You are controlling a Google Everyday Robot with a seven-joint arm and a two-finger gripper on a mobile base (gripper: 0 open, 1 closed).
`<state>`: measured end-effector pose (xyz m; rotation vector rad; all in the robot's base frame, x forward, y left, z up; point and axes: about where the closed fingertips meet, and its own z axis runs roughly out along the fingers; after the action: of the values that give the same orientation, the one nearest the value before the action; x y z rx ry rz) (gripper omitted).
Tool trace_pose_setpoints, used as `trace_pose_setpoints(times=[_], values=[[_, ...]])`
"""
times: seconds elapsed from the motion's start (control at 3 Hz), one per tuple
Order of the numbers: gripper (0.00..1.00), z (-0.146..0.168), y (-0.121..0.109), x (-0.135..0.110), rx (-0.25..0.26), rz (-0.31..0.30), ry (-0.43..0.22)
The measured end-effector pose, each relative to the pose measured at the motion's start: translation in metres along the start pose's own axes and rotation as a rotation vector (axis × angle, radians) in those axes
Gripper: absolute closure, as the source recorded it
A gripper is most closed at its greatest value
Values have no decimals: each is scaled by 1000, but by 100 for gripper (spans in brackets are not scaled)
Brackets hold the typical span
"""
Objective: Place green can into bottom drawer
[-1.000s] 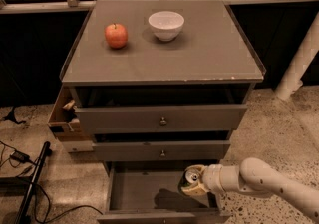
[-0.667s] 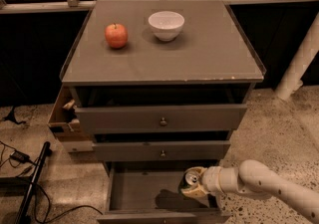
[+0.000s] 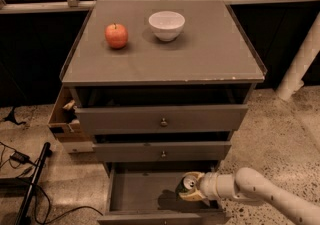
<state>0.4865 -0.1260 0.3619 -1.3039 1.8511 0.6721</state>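
Note:
The green can [image 3: 187, 184] shows its silver top and pull tab and is held in my gripper [image 3: 192, 187] over the right part of the open bottom drawer [image 3: 135, 191]. The gripper's fingers are closed around the can, a little above the drawer's grey floor, and it casts a shadow on the floor to its left. My pale arm [image 3: 260, 191] reaches in from the lower right.
A red apple [image 3: 116, 35] and a white bowl [image 3: 166, 24] sit on the cabinet top [image 3: 200, 54]. The two upper drawers [image 3: 162, 119] with small knobs are slightly open. A cardboard box [image 3: 62, 116] stands at the cabinet's left, cables lie on the floor at the left, and a white pipe stands at the right.
The gripper with the can has shifted slightly left over the drawer. Nothing else has moved.

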Motion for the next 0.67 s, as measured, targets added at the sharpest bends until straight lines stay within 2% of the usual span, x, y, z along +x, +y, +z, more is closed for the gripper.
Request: trace_pose_setpoints(times=[0.33,0.67], values=[[100,50,0,22,-63,-16,-74],[100,92,0,35,-129,-34,-108]])
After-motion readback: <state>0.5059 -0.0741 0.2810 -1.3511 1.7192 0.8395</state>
